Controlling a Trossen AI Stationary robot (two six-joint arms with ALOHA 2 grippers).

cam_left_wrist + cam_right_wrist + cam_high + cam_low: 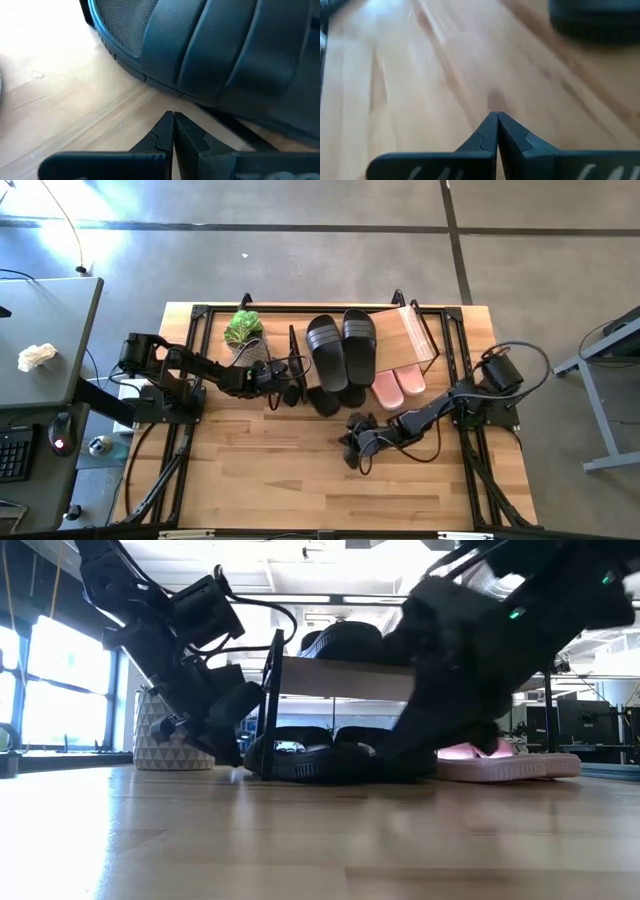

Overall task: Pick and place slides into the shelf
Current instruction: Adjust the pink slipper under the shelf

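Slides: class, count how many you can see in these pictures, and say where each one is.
4 fully visible: two black slides side by side on the shelf board; two pink slides on the table beneath its right end. More black ones lie underneath, partly hidden.

A small shoe shelf (420, 330) of thin black metal frame with a light wood rectangular board stands at the far middle of the table. Two black open-toe slides with ribbed strap bands (342, 345) lie side by side on top of it, soles down. Beneath the board, on the table, a second pair of black slides (310, 753) sits side by side, and just beside them two plain pale pink slides (399, 387) lie together, soles down, their ends sticking out past the shelf's near edge.
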